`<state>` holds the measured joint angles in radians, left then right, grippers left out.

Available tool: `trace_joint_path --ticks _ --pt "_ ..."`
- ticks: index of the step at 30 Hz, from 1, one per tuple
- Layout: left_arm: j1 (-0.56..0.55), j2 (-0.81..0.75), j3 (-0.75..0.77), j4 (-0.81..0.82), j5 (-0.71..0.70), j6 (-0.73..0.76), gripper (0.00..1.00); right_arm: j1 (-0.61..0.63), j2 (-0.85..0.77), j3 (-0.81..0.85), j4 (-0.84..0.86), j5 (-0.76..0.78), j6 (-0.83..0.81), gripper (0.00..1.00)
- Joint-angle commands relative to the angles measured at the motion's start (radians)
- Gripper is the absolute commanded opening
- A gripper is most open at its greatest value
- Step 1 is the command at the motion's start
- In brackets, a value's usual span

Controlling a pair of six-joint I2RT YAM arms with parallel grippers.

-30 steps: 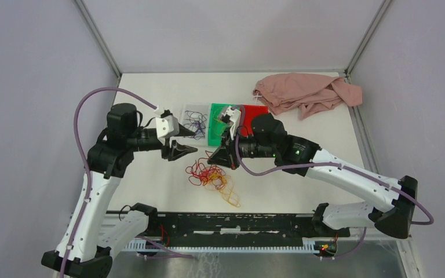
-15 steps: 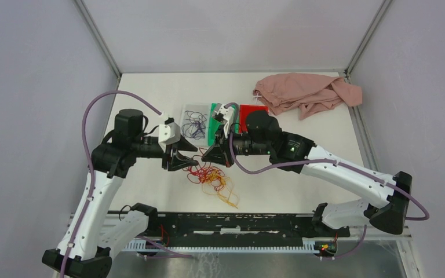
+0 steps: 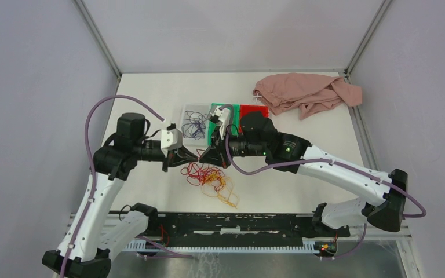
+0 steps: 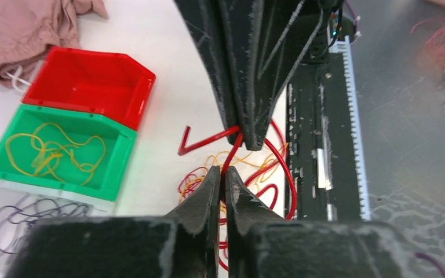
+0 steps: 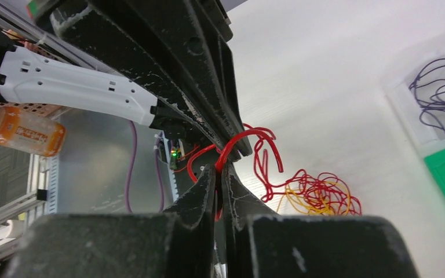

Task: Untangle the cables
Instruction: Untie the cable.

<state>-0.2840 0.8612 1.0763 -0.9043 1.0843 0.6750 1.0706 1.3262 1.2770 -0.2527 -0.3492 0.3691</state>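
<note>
Red strand (image 4: 232, 152) pinched from both sides, fingertips almost meeting.

The left gripper (image 3: 191, 157) is closed on the strand, which is clamped between its fingers (image 4: 208, 186). The right gripper (image 3: 205, 156) is closed on the same strand just beyond, and the short span between the tips is bent into a hook. Below the fingertips, the cables (image 3: 211, 176) are heaped on the table (image 3: 150, 92) as a loose knot of thin red and yellow-orange loops. Beyond the fingers, purple strands are held in a clear tray (image 3: 186, 109) and yellow ones in a green bin (image 4: 124, 165).
</note>
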Motion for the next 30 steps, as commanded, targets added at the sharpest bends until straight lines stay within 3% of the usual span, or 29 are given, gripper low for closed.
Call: trace_joint_path --ticks 1,6,9,15,21,30 --pt "-0.004 -0.037 -0.001 0.029 -0.052 0.089 0.03 0.005 -0.041 0.027 0.070 0.017 0.023 0.15" --pt "-0.004 -0.131 0.006 0.193 -0.098 0.005 0.03 -0.001 -0.087 -0.008 0.070 0.103 0.076 0.34" --pt "-0.004 -0.136 0.052 0.192 -0.108 -0.027 0.03 -0.014 -0.155 -0.079 0.112 0.164 0.118 0.49" --pt "-0.005 -0.123 0.155 0.175 -0.082 -0.064 0.03 -0.034 -0.314 -0.234 0.190 0.259 0.165 0.69" --pt "-0.004 -0.125 0.211 0.280 -0.071 -0.239 0.03 -0.036 -0.370 -0.344 0.299 0.278 0.162 0.74" --pt "-0.004 -0.147 0.195 0.395 -0.066 -0.389 0.03 -0.035 -0.204 -0.308 0.548 0.174 0.268 0.76"
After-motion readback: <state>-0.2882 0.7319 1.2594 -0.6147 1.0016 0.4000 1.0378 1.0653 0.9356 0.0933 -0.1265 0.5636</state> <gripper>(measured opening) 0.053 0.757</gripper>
